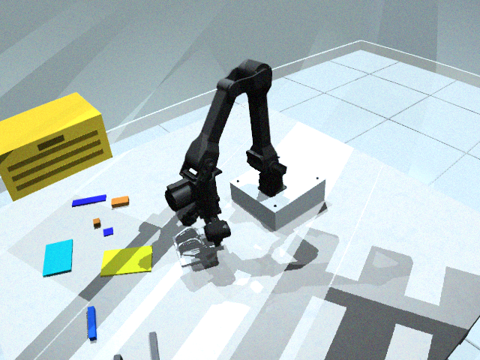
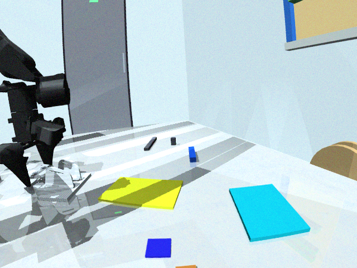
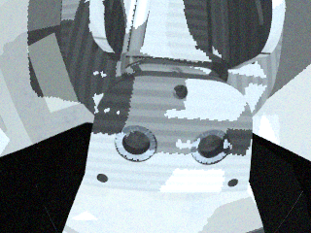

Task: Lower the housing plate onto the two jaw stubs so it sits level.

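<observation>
My gripper (image 1: 212, 244) (image 2: 39, 175) (image 3: 170, 136) points down, its black fingers at both sides of the pale housing plate (image 3: 146, 167), shut on it. In the wrist view the plate's two ringed holes show a dark round stub (image 3: 137, 142) in the left one and another stub (image 3: 211, 145) in the right one. The plate is low over the rear of the clear gripper assembly. The two curved jaws (image 2: 57, 176) (image 2: 75, 170) stick out in front, over the base plate (image 2: 54, 198) (image 3: 80, 65). Whether the plate touches or is fully level is hidden by fingers and glare.
A yellow plate (image 1: 127, 260) (image 2: 144, 191) lies beside the assembly, with a cyan plate (image 1: 58, 257) (image 2: 268, 211) beyond. Small blue and orange blocks lie near them. A blue bar (image 1: 91, 322) (image 2: 192, 154) and a dark bar (image 1: 154, 345) (image 2: 150, 143) lie farther off.
</observation>
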Controlling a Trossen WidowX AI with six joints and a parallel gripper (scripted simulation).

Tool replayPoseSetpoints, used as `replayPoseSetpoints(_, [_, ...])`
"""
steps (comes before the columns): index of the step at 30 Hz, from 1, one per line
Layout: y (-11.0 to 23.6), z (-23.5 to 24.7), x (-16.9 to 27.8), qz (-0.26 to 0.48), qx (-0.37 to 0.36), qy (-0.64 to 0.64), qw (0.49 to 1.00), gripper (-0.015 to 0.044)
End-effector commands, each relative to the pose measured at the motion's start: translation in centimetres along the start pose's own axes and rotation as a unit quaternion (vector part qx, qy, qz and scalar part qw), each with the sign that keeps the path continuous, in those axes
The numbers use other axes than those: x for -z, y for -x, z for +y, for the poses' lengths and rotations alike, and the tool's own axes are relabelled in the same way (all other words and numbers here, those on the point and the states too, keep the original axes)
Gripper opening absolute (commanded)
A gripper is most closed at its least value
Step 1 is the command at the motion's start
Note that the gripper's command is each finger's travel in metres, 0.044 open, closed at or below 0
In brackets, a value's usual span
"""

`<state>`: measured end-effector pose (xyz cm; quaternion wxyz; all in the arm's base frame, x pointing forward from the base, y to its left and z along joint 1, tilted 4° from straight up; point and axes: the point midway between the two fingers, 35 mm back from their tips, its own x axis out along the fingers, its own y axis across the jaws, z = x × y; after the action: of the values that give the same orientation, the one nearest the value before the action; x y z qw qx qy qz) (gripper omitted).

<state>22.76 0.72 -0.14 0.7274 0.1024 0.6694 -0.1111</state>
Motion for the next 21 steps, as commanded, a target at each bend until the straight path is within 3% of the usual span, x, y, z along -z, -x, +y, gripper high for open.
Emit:
replayPoseSetpoints(1, [-0.18, -0.06, 0.00, 0.000, 0.002, 0.002, 1.000, 0.0351])
replayPoseSetpoints(21, [-0.48, -0.06, 0.00, 0.000, 0.002, 0.002, 1.000, 0.0351])
